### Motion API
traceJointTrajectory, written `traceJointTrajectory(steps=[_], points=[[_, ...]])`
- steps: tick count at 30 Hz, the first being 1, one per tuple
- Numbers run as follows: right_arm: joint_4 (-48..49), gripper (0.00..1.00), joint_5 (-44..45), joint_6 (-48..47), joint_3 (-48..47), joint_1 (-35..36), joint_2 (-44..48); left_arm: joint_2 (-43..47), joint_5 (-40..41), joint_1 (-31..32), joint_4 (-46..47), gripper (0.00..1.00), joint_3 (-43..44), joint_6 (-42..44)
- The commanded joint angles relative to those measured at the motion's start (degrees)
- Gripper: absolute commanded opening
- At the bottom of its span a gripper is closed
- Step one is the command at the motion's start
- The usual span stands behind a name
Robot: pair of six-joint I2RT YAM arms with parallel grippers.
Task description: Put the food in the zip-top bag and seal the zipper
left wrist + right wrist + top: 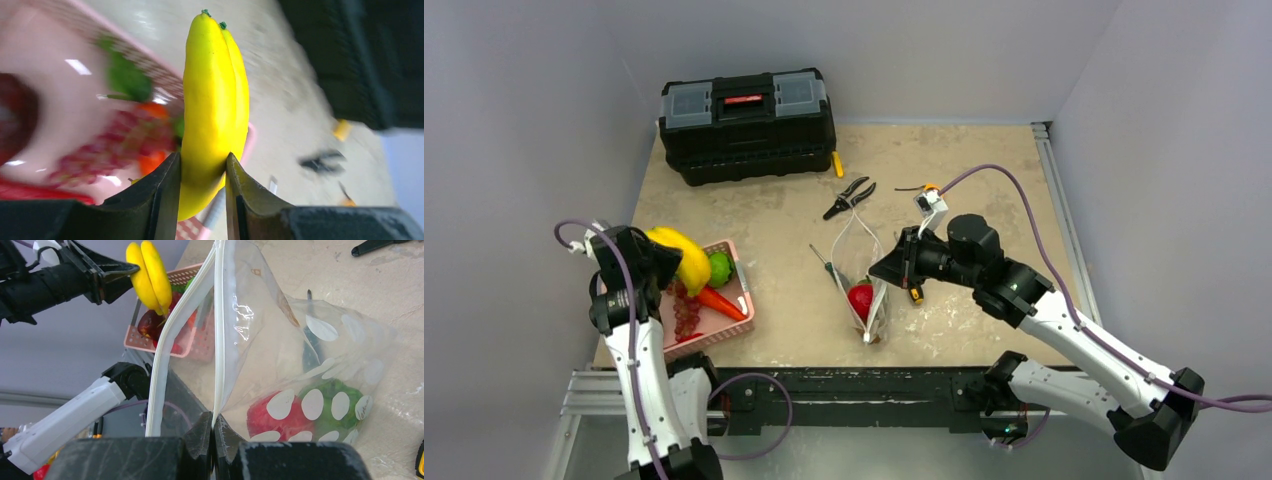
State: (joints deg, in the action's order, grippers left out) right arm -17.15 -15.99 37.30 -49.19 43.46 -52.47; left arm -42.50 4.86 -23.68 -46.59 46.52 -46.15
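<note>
Zipper (218,340) of dotted bag (300,340) between right fingers (200,432).

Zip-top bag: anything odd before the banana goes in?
Yes. A dark screwdriver shows through the clear dotted zip-top bag, beside the red round fruit and green pepper. It lies under the bag, not inside. The right gripper pinches only one zipper strip; the other hangs loose.

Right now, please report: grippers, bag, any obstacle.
Left gripper shut on banana, held over pink basket. Right gripper shut on zip-top bag rim, mouth open. Red fruit inside. Screwdriver near bag.
</note>
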Motion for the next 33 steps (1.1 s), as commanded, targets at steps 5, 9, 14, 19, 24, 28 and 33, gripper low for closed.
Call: traceJointTrajectory(steps=[5, 9, 14, 19, 24, 28, 33], points=[[2.5, 0.00, 0.2, -0.4, -0.5, 0.2, 0.4, 3.4, -51.0, 4.5, 20.9, 0.00, 1.7, -2.6], [2.6, 0.00, 0.3, -0.5, -0.6, 0.2, 0.0, -1.4, -59.8, 16.8, 29.6, 0.00, 5.6, -5.2], [2.7, 0.00, 0.1, -0.5, -1.5, 0.2, -0.9, -3.0, -60.0, 34.0, 39.2, 0.00, 7.6, -9.2], [2.5, 0.00, 0.8, -0.3, -1.5, 0.2, -0.3, -1.3, -55.6, 43.6, 44.8, 0.00, 6.4, -16.7], [3.2, 0.00, 0.9, 0.5, -0.7, 0.2, 0.0, 1.7, -41.9, 47.9, 39.1, 0.00, 5.2, -32.3], [5.0, 0.00, -0.1, 1.4, -0.3, 0.2, -0.5, 4.0, -33.3, 51.8, 50.4, 0.00, 0.3, -38.6], [5.7, 0.00, -0.7, 2.2, -0.5, 0.2, -0.6, 1.3, -28.6, 56.3, 50.2, 0.00, 0.9, -38.1]])
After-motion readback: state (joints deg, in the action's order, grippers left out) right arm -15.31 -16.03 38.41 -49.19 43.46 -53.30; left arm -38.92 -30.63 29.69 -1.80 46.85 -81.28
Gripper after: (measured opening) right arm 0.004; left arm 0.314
